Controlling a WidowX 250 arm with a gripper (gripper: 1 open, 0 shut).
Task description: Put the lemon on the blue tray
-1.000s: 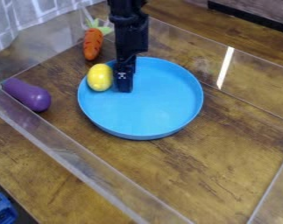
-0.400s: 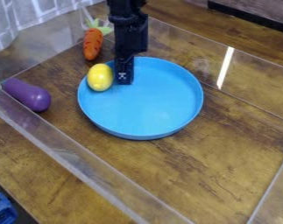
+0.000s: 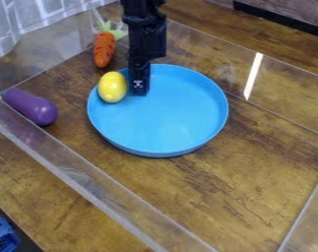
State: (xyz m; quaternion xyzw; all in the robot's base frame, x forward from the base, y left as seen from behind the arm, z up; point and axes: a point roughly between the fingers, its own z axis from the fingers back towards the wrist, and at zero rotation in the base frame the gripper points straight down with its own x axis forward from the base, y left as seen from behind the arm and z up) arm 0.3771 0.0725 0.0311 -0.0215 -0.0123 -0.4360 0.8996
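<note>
Near edge: bright blue plastic object [image 3: 2, 236] at the lower left corner, cut off by the frame, well apart from the pincer. Next, the round blue tray [image 3: 161, 120], shallow, raised rim, spreading from below the pincer [image 3: 139, 87] toward the near side. Purple toy eggplant [image 3: 31, 106] on the wooden table [image 3: 233, 177], off to the image-left of the pincer, outside the tray. Yellow toy lemon [image 3: 112, 87] at the tray's left edge, just beside the pincer; whether it touches the fingers or rests wholly inside the rim, cannot tell. Pincer black, pointing down at the tray's far-left part, closed; cannot tell whether it has hold of anything. Beyond and left of it, orange toy carrot [image 3: 104, 48], green top at its far end.
</note>
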